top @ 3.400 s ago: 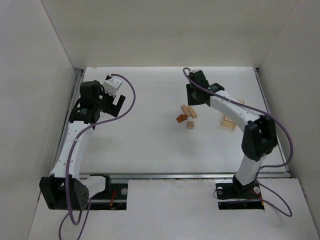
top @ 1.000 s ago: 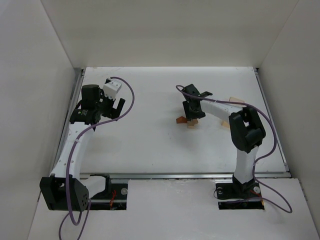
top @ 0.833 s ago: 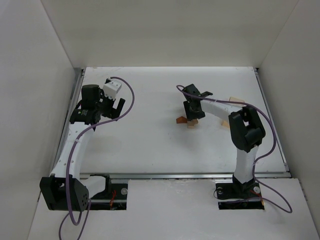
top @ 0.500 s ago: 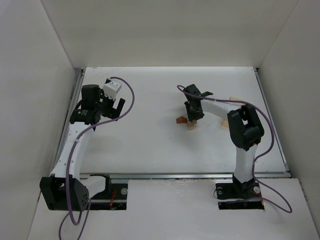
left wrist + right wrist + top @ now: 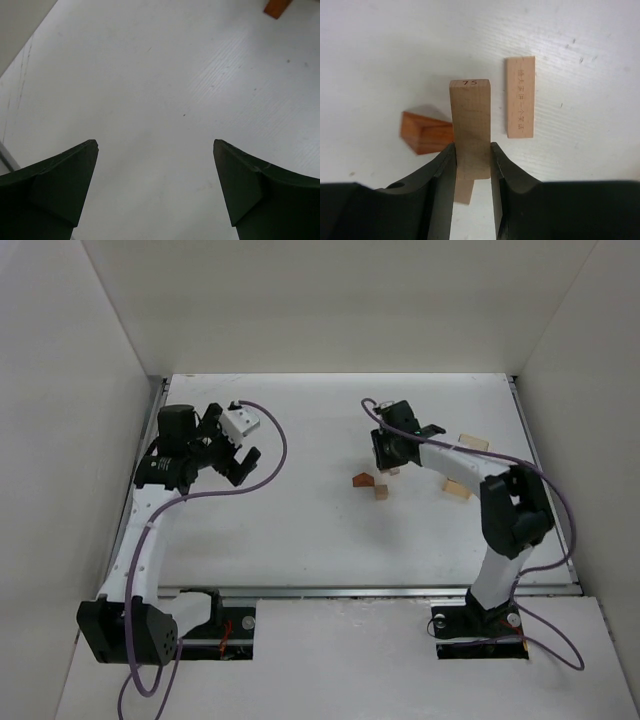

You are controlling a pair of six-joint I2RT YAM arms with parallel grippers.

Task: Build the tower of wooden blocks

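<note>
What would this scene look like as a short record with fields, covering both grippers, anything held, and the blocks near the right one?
left gripper: open, holding nothing, above bare table
right gripper: shut on the pale post
pale post: clamped between both fingers, "75" printed on its end
reddish-brown block: on the table, left of the post in the right wrist view, partly hidden behind it
flat pale block: lying on the table right of the post, apart from it, writing on its face

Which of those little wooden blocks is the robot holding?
The pale block stamped 75, clamped in the right gripper. The lettered pale block beside it lies flat on the table; the reddish-brown block sits ungripped.
</note>
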